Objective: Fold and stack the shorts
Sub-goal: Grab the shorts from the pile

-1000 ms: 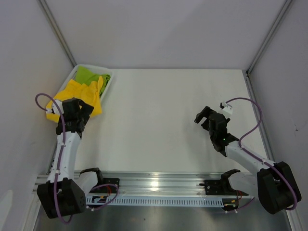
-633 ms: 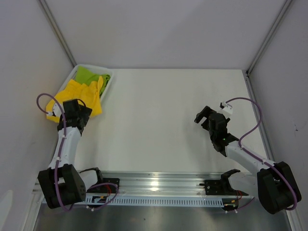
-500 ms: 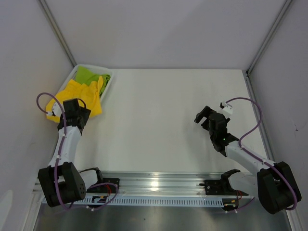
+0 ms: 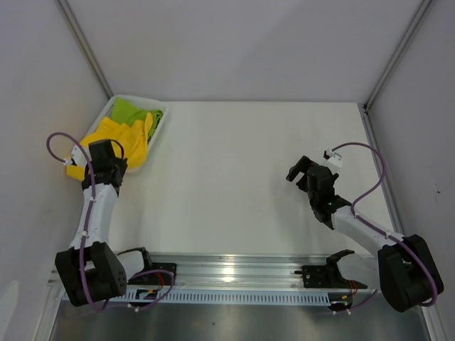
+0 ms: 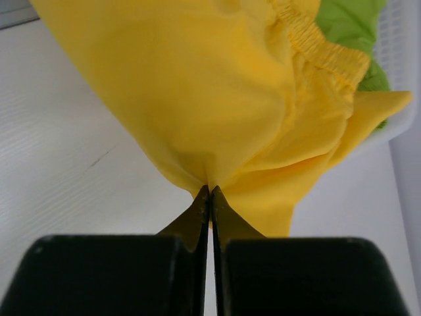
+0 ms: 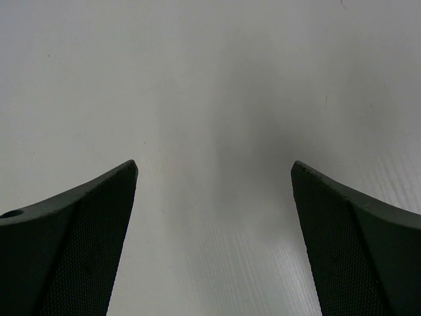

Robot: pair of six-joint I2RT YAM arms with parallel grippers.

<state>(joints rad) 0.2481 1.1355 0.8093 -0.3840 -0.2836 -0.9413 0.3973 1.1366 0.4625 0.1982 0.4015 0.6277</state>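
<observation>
The bright yellow shorts (image 4: pixel 119 138) hang out of the white mesh basket (image 4: pixel 161 116) at the table's far left; the lime green shorts (image 4: pixel 131 110) lie inside it behind them. My left gripper (image 4: pixel 106 158) is shut on the lower edge of the yellow shorts (image 5: pixel 217 99); in the left wrist view the cloth bunches into the pinched fingertips (image 5: pixel 209 191), with the green shorts (image 5: pixel 348 26) at the upper right. My right gripper (image 4: pixel 301 170) hovers open over bare table at the right, nothing between its fingers (image 6: pixel 79 230).
The basket's mesh wall (image 5: pixel 398 66) stands at the right edge of the left wrist view. White walls enclose the table on the left, back and right. A metal rail (image 4: pixel 234 273) carrying the arm bases runs along the near edge.
My left gripper has closed on the yellow shorts' edge and shifted slightly left and back; the cloth's hanging corner has drawn in. The right arm has not moved.
</observation>
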